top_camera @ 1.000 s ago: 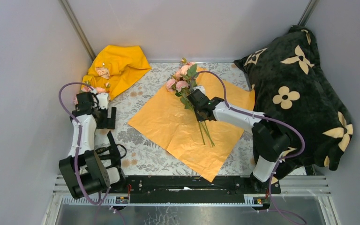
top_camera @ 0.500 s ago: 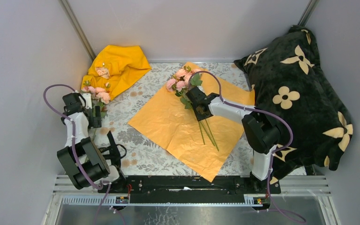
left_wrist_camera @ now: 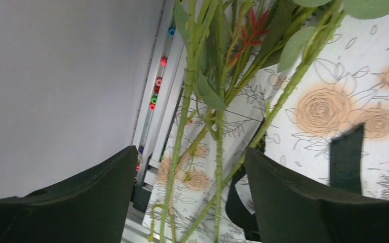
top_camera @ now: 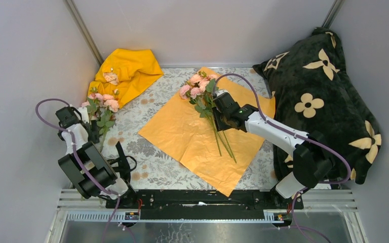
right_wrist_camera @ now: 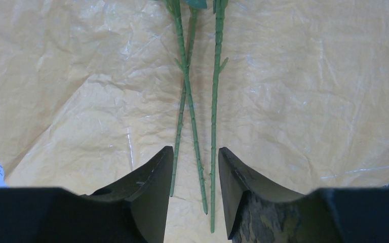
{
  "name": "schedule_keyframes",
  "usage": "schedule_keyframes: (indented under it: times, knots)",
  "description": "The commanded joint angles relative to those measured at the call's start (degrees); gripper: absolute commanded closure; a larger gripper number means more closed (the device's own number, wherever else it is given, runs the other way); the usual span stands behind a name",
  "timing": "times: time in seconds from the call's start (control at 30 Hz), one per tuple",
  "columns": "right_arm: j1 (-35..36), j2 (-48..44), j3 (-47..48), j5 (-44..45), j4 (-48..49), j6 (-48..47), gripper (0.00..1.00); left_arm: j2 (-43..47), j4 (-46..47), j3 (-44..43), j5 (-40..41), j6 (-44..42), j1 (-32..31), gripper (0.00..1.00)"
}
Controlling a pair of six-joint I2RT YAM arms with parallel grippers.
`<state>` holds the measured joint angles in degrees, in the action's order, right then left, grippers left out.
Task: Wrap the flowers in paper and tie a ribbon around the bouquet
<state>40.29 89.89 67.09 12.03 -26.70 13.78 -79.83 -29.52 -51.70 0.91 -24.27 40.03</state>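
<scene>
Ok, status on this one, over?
Left gripper open around stems of second bunch. Right gripper open over flowers lying on paper. Nothing blocking.

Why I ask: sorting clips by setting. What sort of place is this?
Probably a robot test cell, not a florist's: grey walls enclose a cloth-covered table, and the left arm and right arm sit on a black rail.

Yellow cloth [top_camera: 126, 71]: crumpled, in the upper left of the frame.
Black pillow [top_camera: 319, 96]: large, with cream flower shapes, fills the right side.
Tablecloth [top_camera: 152, 169]: pale, with printed brown-and-grey floral pattern.
Black strap [top_camera: 123, 161]: lower left, lying on the tablecloth.
</scene>
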Motion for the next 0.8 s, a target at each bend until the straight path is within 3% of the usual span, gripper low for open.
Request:
schedule_keyframes:
  times: [0.0,0.1,0.53,0.6,0.63,0.67,0.77]
  knots:
    - [0.16,-1.75,-1.26,-1.97,0.62,1.11,0.54,-2.71,5.14,0.45,-0.64,-2.26,1.92,0.25]
    - [0.15,-1.41,-1.24,-2.18,0.12,1.08,0.54,-4.35,5.15,-0.19,-2.51,-2.41,2.93,0.42]
    - [0.18,-1.72,-2.48,-1.86,-0.10,1.67,0.54,-10.20,8.34,0.45,-2.68,-4.02,5.29,0.70]
    - [0.14,-1.96,-2.57,-1.75,-0.30,1.75,0.54,-10.31,8.34,0.63,-3.19,-4.17,5.76,0.80]
    - [0.14,-2.18,-2.66,-1.68,-0.35,1.77,0.54,-10.04,8.41,0.60,-3.97,-3.67,6.23,0.91]
    - [0.21,-2.50,-2.67,-1.60,-0.49,1.80,0.54,-9.24,7.98,0.39,-6.14,-2.67,7.29,1.00]
    - [0.19,-3.76,-2.75,-1.14,-1.08,1.77,0.53,-5.18,2.07,-2.52,-21.11,1.68,13.06,1.00]
